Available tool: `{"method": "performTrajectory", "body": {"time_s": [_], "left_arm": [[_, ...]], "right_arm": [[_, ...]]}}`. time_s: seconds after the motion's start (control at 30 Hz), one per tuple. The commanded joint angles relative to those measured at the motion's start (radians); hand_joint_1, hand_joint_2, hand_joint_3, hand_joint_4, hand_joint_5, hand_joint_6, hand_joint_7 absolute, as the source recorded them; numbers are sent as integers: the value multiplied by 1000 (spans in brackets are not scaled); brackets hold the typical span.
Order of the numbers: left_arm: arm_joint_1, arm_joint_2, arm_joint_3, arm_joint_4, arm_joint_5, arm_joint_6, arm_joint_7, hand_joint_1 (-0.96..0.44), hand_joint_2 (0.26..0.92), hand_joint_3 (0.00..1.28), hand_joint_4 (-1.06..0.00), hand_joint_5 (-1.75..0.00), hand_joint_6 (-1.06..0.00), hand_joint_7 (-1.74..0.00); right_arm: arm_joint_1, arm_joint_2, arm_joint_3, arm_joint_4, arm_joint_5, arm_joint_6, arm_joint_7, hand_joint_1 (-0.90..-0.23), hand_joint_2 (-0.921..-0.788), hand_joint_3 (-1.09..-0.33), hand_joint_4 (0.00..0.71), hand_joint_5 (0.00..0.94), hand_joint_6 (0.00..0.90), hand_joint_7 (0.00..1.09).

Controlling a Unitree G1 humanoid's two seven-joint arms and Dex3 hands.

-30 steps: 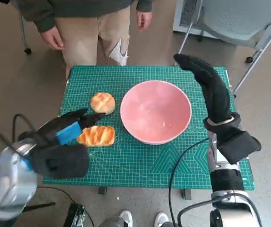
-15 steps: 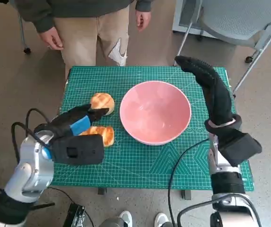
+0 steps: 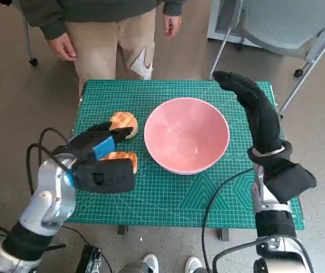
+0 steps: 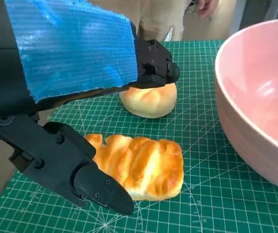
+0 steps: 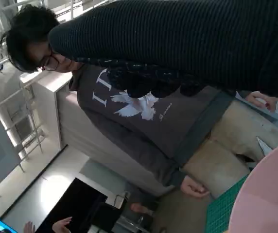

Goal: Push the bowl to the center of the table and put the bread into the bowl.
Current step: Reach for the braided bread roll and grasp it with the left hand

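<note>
Bowl [image 3: 186, 134] sits mid-frame; my left hand [image 3: 97, 147], fingers spread, has moved in over the loaf [image 3: 120, 160]. Right hand [image 3: 252, 108] hovers open.

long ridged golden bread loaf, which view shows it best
The left wrist view: the long ridged golden bread loaf lies nearly whole there. The head view has the left robot hand covering part of it; the right wrist view misses it.

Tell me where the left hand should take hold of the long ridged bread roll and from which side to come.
Grip the long ridged roll across its narrow width, probably from above. It lies flat on the green mat, long sides free, apart from the round bun and the pink bowl. The left hand is already open over it.
</note>
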Motion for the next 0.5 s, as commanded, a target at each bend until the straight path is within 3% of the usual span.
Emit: {"method": "performTrajectory", "body": {"time_s": [0.03,0.5], "left_arm": [[-37,-20,-22,54,15,-7,-8,-429,687,7,-87,0,-273,-1],[-85,-45,-55,163,22,-10,-32,-436,702,7,-110,-7,-277,-4]], "right_arm": [[28,-10,0,-1,-5,13,1,-693,-921,-833,173,0,143,202],[34,-12,0,-22,12,35,11,-703,-921,-835,171,0,128,229]]}}
